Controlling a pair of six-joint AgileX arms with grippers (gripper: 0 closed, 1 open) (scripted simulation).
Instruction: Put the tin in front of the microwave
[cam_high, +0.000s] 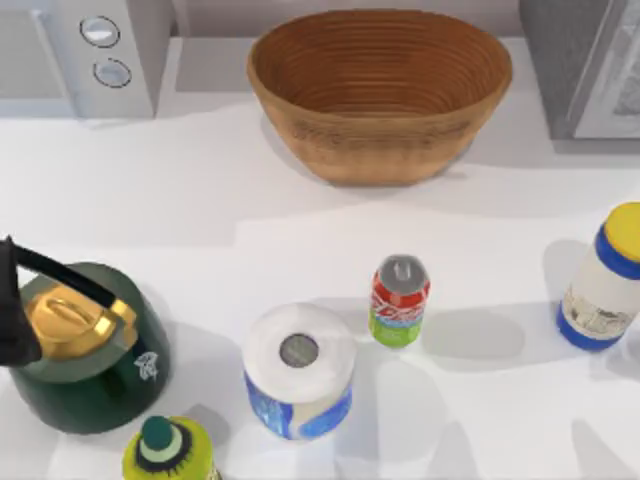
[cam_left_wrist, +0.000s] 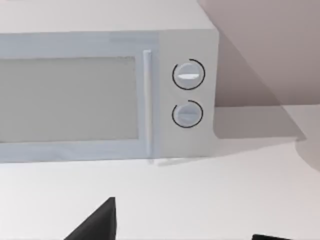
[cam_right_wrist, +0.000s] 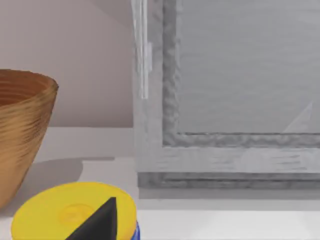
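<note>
The tin stood upright on the white bench, near the middle, just right of the blue-and-white paper roll and well apart from the microwave at the far left corner. A woven basket sat at the far middle, a yellow-capped jar at the right. My left gripper faced the microwave; I could not tell how wide either gripper was.
</note>
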